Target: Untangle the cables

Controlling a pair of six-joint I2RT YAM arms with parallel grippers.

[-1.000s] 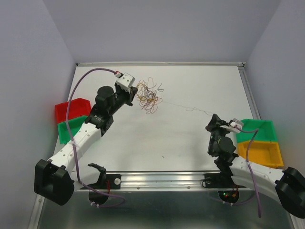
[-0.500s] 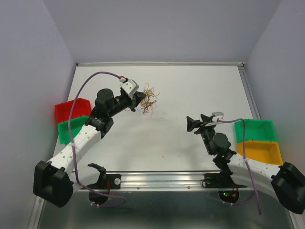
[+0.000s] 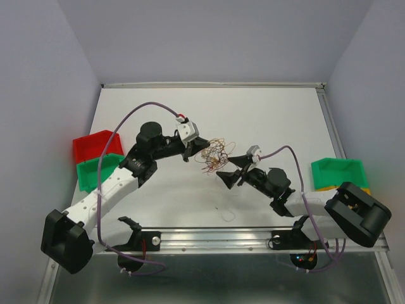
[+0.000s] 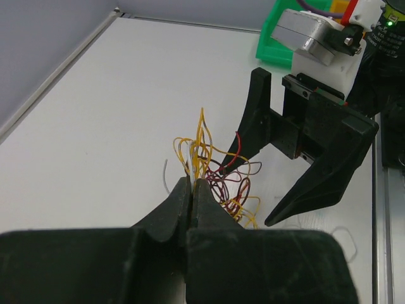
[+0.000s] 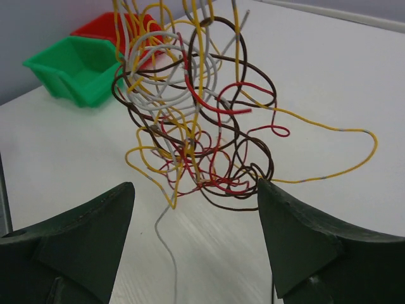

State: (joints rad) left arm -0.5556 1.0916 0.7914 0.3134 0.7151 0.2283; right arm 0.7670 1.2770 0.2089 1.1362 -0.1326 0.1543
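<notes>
Cables (image 5: 193, 136) hang as an upright tangle from the pinching left hand (image 4: 192, 185).

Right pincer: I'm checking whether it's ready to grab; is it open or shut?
Open. The right pincer has its fingers wide apart, the cables hanging ahead of the gap, unclamped.

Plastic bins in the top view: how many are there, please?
4. Red plastic bin and green plastic bin on the left; second green bin on the right; yellow bin beside it, mostly hidden by the right arm.
</notes>
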